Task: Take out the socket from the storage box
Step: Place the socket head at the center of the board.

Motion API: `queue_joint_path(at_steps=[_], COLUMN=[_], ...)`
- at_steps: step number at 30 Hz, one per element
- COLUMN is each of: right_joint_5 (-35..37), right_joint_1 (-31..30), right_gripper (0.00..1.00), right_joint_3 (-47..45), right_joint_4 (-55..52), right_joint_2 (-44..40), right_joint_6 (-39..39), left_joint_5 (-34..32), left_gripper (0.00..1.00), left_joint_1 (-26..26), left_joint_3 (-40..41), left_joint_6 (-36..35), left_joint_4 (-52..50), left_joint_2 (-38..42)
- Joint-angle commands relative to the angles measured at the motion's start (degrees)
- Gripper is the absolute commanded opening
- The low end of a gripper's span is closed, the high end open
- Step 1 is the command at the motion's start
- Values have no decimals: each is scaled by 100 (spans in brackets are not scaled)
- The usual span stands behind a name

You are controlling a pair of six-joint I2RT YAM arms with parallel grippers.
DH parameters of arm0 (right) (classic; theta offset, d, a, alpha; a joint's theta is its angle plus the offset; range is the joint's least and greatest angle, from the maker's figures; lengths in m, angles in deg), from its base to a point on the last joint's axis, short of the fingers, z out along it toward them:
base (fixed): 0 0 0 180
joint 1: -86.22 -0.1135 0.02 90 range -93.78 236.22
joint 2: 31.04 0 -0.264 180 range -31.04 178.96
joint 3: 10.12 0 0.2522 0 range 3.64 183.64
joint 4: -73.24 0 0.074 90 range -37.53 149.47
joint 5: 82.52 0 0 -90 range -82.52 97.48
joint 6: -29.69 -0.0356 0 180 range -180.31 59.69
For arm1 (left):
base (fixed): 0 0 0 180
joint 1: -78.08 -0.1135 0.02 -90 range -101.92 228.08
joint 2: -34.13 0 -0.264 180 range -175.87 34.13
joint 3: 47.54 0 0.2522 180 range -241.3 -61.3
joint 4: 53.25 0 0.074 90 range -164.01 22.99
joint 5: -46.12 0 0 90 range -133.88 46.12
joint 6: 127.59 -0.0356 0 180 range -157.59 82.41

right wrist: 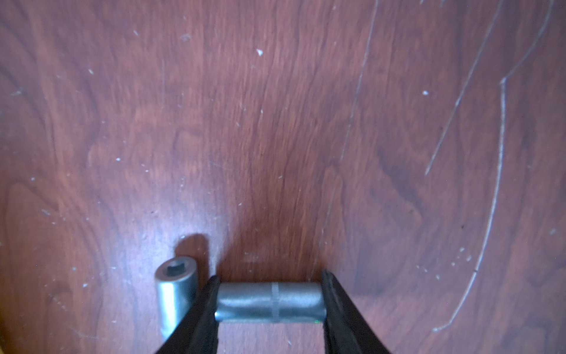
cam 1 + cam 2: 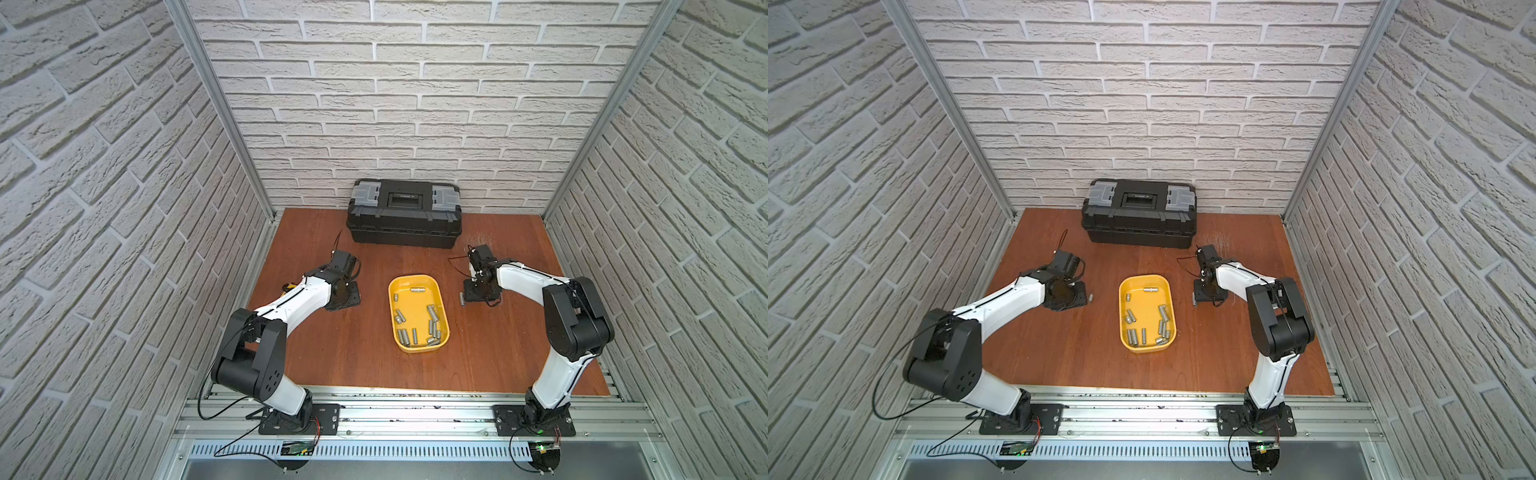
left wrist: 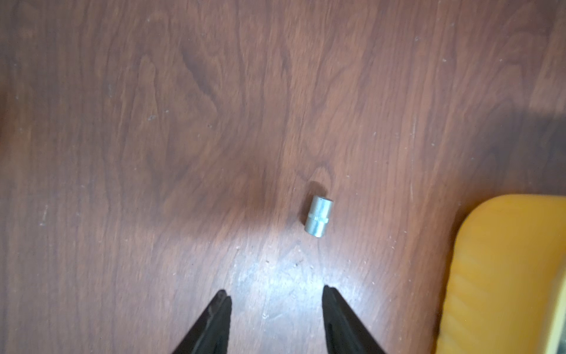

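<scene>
**Socket (image 1: 269,302) clamped in right end effector (image 1: 270,286), outside the storage box (image 2: 415,306)**

No brand or lettering can be read: the strip on the lid of the black toolbox (image 2: 405,216) is too small to make out, and no socket shows a marking. The gripped socket is a short, dull-silver cylinder with a thin knurled ring round its middle. It is pinched end to end between the black fingertips (image 1: 208,294), low over the wooden surface (image 1: 275,122); whether it touches the wood I cannot tell. A second socket (image 1: 176,291), shinier, with its drive hole showing, lies just beside one finger. The left end effector (image 3: 274,291) stands with its fingers apart, holding nothing; a third socket (image 3: 318,217) lies on the surface ahead of it. Three sockets are thus outside the storage box. Inside its shallow yellow walls lie well over ten other sockets (image 2: 414,336), overlapped too closely for an exact count. One toolbox, with two grey latches (image 2: 368,193).
</scene>
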Motion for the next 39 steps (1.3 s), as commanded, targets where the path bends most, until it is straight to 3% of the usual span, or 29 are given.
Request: queue_joint_path(at_steps=[1, 12, 32, 39], right_joint_5=[-32, -20, -116, -203], right_joint_1=[25, 23, 20, 17], right_gripper=[49, 60, 64, 64], right_joint_3=[27, 77, 254, 140], right_joint_4=[5, -79, -408, -496], right_joint_2=[46, -162, -923, -1371], right_joint_6=[11, 28, 28, 11], left_joint_5=[12, 15, 15, -61], left_gripper=[52, 52, 53, 52], left_joint_1=[32, 59, 129, 673], left_joint_3=[72, 45, -29, -568], left_joint_6=[-15, -21, -59, -289], left_joint_4=[61, 59, 44, -119], left_joint_2=[85, 75, 67, 0])
